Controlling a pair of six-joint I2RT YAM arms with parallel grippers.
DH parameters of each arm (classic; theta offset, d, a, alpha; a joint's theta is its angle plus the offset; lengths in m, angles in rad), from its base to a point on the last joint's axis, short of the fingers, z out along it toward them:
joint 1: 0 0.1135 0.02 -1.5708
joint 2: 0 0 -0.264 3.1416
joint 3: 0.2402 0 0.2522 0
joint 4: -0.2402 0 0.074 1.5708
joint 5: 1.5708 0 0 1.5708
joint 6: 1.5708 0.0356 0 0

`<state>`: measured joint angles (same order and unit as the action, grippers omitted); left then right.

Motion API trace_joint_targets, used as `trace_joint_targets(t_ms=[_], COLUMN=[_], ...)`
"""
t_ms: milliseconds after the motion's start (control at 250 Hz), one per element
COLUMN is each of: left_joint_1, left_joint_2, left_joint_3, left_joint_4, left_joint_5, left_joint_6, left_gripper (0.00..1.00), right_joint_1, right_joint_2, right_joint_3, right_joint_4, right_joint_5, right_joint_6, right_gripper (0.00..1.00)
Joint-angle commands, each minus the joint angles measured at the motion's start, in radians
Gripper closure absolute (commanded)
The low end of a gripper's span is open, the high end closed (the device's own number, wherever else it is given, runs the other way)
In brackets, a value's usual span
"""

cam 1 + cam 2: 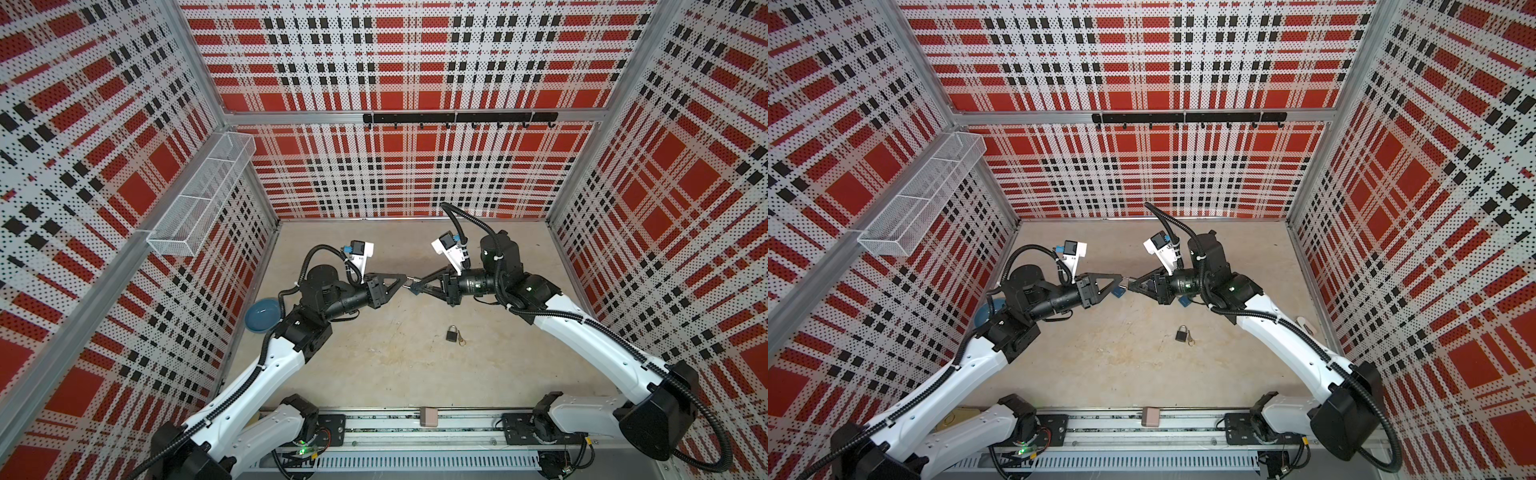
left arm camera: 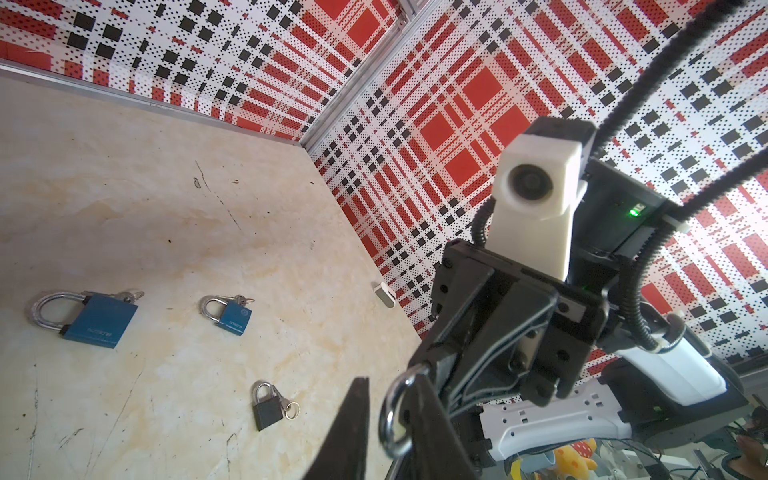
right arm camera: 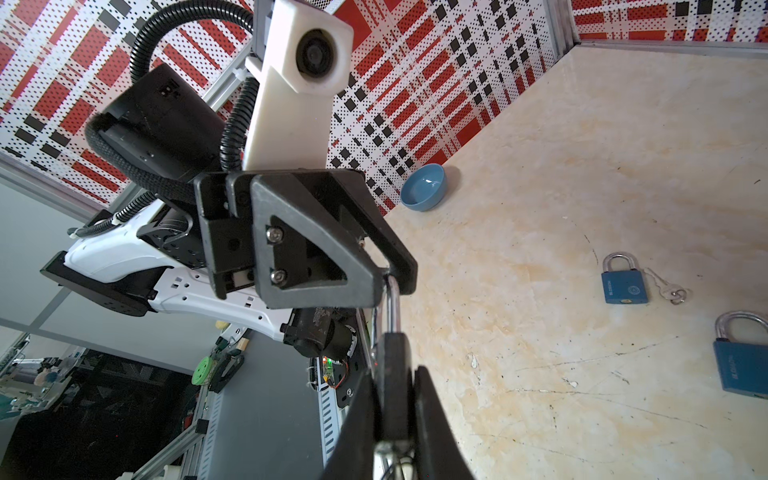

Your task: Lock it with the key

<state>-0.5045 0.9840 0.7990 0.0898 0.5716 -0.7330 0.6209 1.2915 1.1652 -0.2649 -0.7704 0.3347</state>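
Since the black padlock (image 3: 392,365) hangs in mid-air between the two arms, well above the tabletop (image 3: 582,208), the step in hand looks like pressing its shackle (image 3: 391,303) home. Here the right tool (image 3: 393,399) is clamped on the lock's body, and the left tool (image 3: 390,277) stands narrow about the top of the shackle (whether it truly pinches I cannot tell, as the left wrist view shows a thin gap beside one finger). To do it well, I judge the right should hold the body rigid while the left takes a firm pinch and pushes straight along the shackle's legs, not at a slant, or the free leg may miss its hole. Something metallic shows under the body, perhaps the key, but it is too hidden to say. A second black padlock (image 1: 451,334), a large blue padlock (image 2: 99,318) and a small blue padlock (image 2: 232,316) lie on the tabletop below.
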Motion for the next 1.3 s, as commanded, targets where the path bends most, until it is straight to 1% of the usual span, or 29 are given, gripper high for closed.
trace_joint_targets(t_ms=[0,284,428,600,824,840,980,1164,1296], left_joint_1=[0.001,-0.001,-0.001,-0.001,-0.008,-0.009,-0.024,-0.049,-0.062], left_joint_2=[0.004,0.007,0.010,0.014,0.020,0.021,0.029,0.045,0.060], left_joint_3=[0.002,0.002,0.002,0.000,-0.012,-0.014,-0.024,-0.029,-0.027], left_joint_4=[0.033,0.035,0.034,0.034,0.034,0.034,0.035,0.034,0.037], left_joint_5=[0.015,0.021,0.025,0.029,0.018,0.014,-0.011,-0.044,-0.058], left_joint_6=[-0.004,-0.005,-0.005,0.000,0.026,0.031,0.058,0.085,0.099], left_gripper=[0.78,0.79,0.86,1.00,1.00,1.00,1.00,1.00,1.00], right_joint_1=[-0.004,-0.003,-0.003,-0.002,-0.004,-0.004,-0.003,-0.003,-0.003], right_joint_2=[0.000,0.002,-0.001,-0.003,-0.003,-0.003,-0.003,-0.008,-0.012], right_joint_3=[0.032,0.039,0.039,0.039,0.032,0.032,0.028,0.024,0.025], right_joint_4=[0.063,0.056,0.062,0.092,0.177,0.183,0.235,0.276,0.282], right_joint_5=[-0.011,-0.009,-0.015,-0.048,-0.124,-0.129,-0.164,-0.191,-0.199], right_joint_6=[0.000,-0.002,0.004,0.033,0.104,0.133,0.184,0.230,0.240], right_gripper=[1.00,1.00,1.00,1.00,1.00,1.00,1.00,1.00,1.00])
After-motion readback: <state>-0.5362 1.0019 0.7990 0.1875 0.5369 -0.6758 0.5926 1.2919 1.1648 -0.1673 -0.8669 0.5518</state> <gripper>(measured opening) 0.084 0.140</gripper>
